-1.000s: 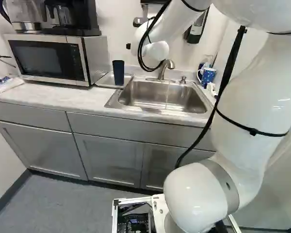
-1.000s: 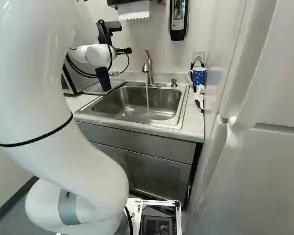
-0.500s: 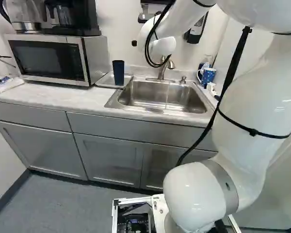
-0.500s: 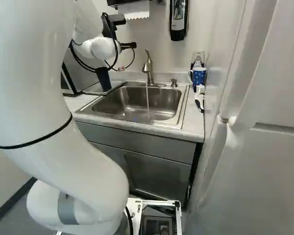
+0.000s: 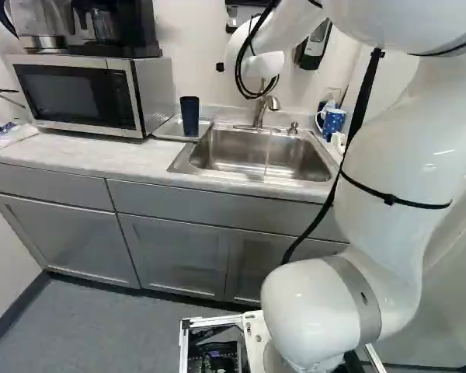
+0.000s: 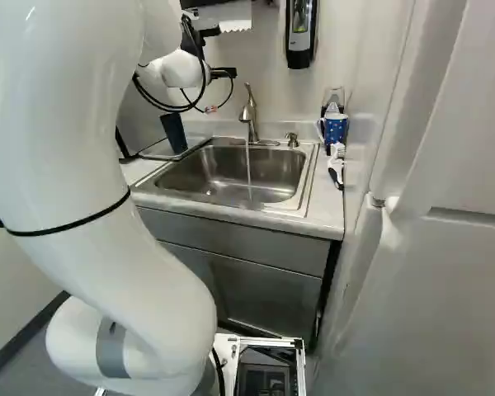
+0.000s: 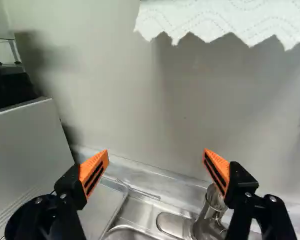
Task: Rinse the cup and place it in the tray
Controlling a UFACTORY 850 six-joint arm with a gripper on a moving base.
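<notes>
Two fingers [image 7: 156,154], mine, spread around nothing; the cup [image 6: 174,132] stands upright in the tray [image 5: 168,128], toward 7 o'clock from them in the right base view.

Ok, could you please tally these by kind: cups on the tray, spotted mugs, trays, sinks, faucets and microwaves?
Cups on the tray: 1
Spotted mugs: 1
Trays: 1
Sinks: 1
Faucets: 1
Microwaves: 1
Total: 6
</notes>
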